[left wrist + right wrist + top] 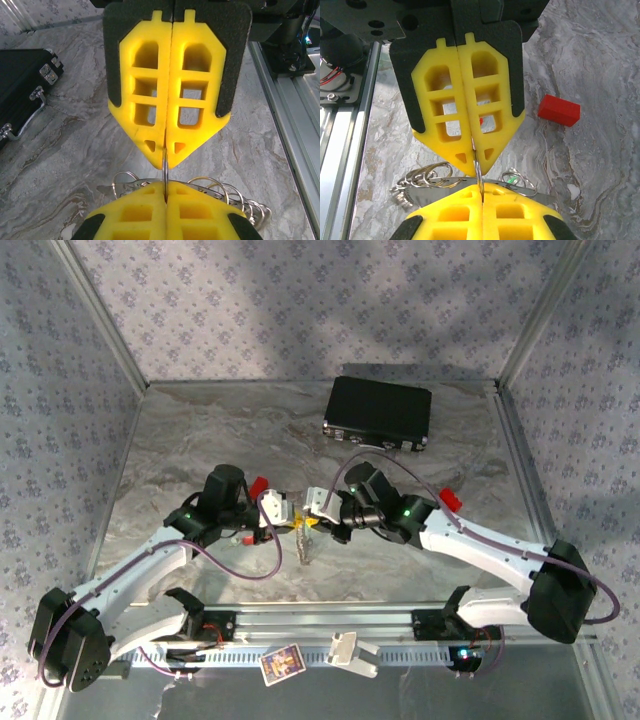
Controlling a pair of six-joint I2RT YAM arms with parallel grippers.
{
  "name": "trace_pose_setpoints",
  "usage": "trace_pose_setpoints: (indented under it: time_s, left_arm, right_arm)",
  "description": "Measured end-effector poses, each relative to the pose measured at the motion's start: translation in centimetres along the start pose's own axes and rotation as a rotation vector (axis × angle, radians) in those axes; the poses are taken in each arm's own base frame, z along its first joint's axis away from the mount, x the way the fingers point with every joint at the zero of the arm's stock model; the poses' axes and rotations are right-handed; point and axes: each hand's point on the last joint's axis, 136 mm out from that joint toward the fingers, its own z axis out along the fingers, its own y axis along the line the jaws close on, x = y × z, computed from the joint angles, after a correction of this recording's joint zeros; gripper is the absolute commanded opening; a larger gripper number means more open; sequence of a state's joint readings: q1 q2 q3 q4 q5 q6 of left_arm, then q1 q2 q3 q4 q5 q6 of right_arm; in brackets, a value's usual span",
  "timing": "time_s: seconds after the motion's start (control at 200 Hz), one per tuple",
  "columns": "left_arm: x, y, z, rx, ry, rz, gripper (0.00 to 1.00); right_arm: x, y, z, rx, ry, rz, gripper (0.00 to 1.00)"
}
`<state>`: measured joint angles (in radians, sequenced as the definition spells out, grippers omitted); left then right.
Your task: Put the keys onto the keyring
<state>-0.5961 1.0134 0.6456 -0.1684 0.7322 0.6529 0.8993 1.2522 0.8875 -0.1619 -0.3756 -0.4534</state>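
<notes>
My left gripper [293,522] and right gripper [315,522] meet tip to tip over the middle of the table. Both are shut on one thin silvery ring of the keyring [164,170], seen edge-on between the yellow fingers [145,100]. In the left wrist view my right gripper [165,161] comes from the top and the left one's fingers rise from the bottom. Behind them the keyring's bunch of silvery loops [427,177] hangs on a flat metal strip. A green key head [510,177] sits among the loops right of my right gripper [474,164]. The red key is hidden.
A black case [378,412] lies at the back of the table, also at the left of the left wrist view [20,85]. A plain red block [559,110] rests on the marble beyond the grippers. The aluminium rail [330,625] runs along the near edge.
</notes>
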Motion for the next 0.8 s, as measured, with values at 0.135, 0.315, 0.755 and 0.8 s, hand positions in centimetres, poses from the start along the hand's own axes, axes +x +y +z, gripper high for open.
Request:
trace_pose_setpoints:
  time_s: [0.135,0.315,0.755,0.8]
  left_arm:
    - [0.07,0.1,-0.01,-0.006,0.004,-0.007,0.07]
    - [0.05,0.1,0.0,-0.006,0.003,-0.028,0.1]
    - [-0.08,0.3,-0.01,-0.014,0.0,-0.046,0.0]
    - [-0.11,0.4,-0.05,-0.022,0.002,-0.049,0.0]
  right_arm:
    - [0.05,-0.02,0.1,-0.003,0.006,0.002,0.0]
    - [-0.09,0.13,0.16,-0.006,0.005,-0.002,0.0]
    - [-0.09,-0.22,0.32,0.012,0.024,-0.013,0.16]
    - [-0.06,-0.46,0.27,0.027,0.029,-0.013,0.2]
